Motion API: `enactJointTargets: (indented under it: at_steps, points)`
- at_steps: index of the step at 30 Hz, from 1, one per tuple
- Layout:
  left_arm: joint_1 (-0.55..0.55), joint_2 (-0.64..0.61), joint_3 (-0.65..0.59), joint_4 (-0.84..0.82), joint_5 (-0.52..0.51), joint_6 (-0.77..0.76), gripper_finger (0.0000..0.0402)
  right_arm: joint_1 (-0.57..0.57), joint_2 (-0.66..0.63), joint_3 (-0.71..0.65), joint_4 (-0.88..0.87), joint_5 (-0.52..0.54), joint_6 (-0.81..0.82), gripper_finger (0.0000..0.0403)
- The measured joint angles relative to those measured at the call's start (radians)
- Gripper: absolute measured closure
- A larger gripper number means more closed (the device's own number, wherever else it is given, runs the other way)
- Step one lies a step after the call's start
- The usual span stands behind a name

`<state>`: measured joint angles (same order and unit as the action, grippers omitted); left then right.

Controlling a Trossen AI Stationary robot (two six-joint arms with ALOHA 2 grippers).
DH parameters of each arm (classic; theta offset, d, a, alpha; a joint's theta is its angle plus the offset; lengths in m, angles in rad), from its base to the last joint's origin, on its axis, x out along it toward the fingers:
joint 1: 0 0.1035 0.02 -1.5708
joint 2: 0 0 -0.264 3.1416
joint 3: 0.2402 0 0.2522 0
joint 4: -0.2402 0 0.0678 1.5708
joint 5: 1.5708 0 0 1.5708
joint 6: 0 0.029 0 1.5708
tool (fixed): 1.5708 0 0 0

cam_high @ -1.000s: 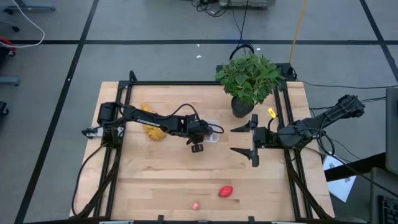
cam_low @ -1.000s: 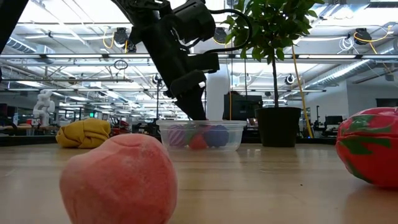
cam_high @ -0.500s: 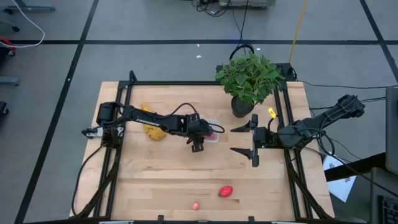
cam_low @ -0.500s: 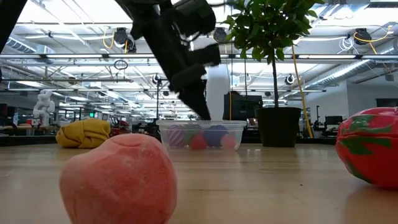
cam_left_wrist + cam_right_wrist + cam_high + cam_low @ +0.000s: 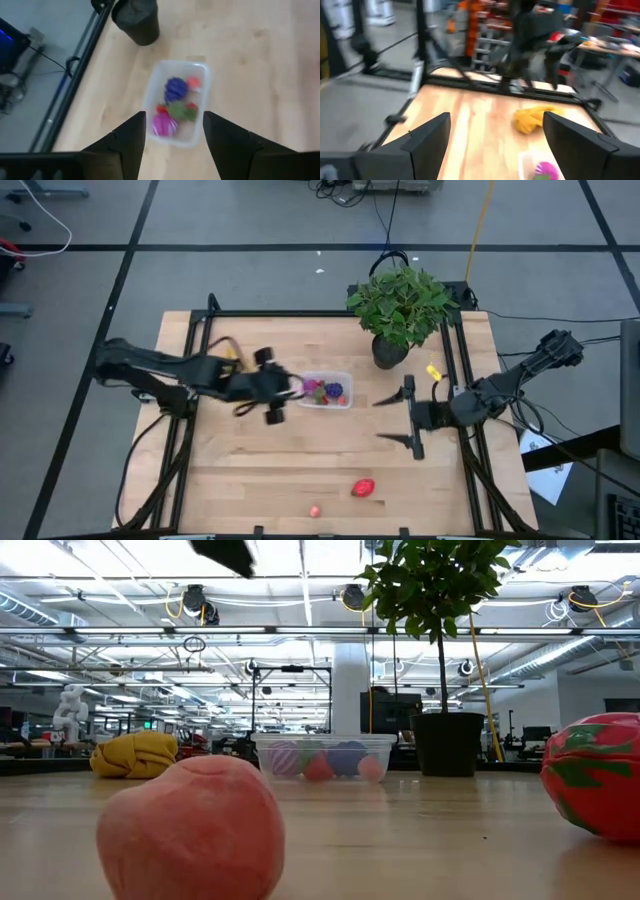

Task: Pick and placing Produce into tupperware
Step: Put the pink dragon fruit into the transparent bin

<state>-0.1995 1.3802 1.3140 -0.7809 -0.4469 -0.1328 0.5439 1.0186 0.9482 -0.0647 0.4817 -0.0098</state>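
The clear tupperware [image 5: 326, 390] stands mid-table and holds several pieces of produce: a magenta one [image 5: 164, 124], a purple one [image 5: 175, 89], a green one and small red ones. Two more pieces lie near the front edge, a red one [image 5: 363, 487] and a small pink one [image 5: 315, 510]; in the low view they loom large [image 5: 190, 835] [image 5: 595, 775]. My left gripper [image 5: 290, 388] hangs open above the table just left of the tupperware, with nothing between its fingers [image 5: 131, 142]. My right gripper [image 5: 393, 421] waits open and high at the table's right.
A yellow cloth lies left of the tupperware, mostly under my left arm in the high view. A potted green plant [image 5: 398, 305] stands at the far right, its dark pot [image 5: 136, 20] just beyond the tupperware. Bare wood lies between the tupperware and the front edge.
My left gripper has risen out of the tupperware and drawn back toward the table's left edge. A small pink piece that did not show a second ago now lies at the tupperware's right end. My right gripper has swung slightly toward the near edge.
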Motion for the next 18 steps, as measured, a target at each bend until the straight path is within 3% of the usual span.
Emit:
enactJointTargets:
  at_steps: [7, 18]
  points:
    - [-0.184, -0.162, -0.057, -0.161, -0.097, -0.276, 0.0199, 0.107, 0.072, 0.0, -0.013, -0.125, -0.006, 0.0094]
    - [-0.296, -0.203, -0.197, -0.172, -0.162, -0.429, 0.0199, 0.181, 0.323, 0.0, -0.029, -0.226, 0.469, 0.0094]
